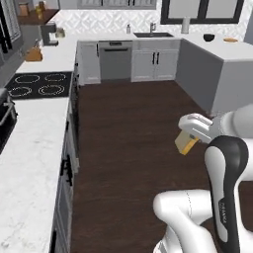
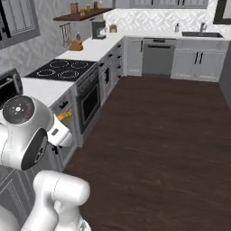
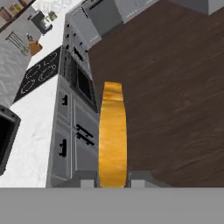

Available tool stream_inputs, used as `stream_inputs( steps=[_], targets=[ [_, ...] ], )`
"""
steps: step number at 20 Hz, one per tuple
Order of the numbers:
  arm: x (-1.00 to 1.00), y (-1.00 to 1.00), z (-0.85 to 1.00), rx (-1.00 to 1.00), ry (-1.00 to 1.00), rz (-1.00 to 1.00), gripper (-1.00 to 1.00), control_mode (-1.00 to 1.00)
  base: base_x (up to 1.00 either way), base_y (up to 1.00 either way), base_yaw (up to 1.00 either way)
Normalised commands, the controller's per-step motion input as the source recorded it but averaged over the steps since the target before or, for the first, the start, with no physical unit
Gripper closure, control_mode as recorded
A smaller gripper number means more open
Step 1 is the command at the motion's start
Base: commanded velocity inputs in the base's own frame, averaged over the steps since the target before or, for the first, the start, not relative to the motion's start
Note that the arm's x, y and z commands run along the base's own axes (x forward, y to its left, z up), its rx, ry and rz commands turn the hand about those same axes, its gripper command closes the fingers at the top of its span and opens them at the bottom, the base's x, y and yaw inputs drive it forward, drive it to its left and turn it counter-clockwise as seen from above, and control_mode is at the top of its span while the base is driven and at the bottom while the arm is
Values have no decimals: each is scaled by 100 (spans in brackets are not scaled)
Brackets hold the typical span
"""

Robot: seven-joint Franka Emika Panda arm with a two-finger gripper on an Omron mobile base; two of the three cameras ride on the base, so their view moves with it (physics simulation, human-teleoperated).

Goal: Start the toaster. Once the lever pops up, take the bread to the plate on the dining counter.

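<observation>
My gripper (image 1: 189, 142) is shut on the bread (image 1: 186, 144), a small slice with an orange-brown crust, and holds it in the air over the dark wood floor. In the hand view the bread (image 3: 112, 135) stands edge-on between the two fingertips (image 3: 88, 182), with my gripper (image 3: 112, 183) at the bottom. From the right base, the bread (image 2: 66, 115) peeks out beside the arm's wrist. The orange-brown plate (image 1: 230, 40) lies far off on the dining counter (image 1: 237, 54) at the upper right. The toaster is out of view.
A marble worktop (image 1: 29, 163) with a black cooktop (image 1: 37, 84) runs along the left over grey drawers (image 3: 70, 131). A dark toaster oven (image 1: 5, 116) sits at its left edge. A black bowl (image 1: 209, 37) stands near the plate. Open floor (image 1: 133, 128) lies between the counters.
</observation>
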Motion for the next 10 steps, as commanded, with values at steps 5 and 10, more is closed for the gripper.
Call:
stream_inputs(
  steps=[5, 10],
  targets=[
    [0, 0, 0, 0, 0, 0, 100, 100, 77, -39, -53],
    [0, 0, 0, 0, 0, 0, 100, 100, 99, -15, -44]
  ],
)
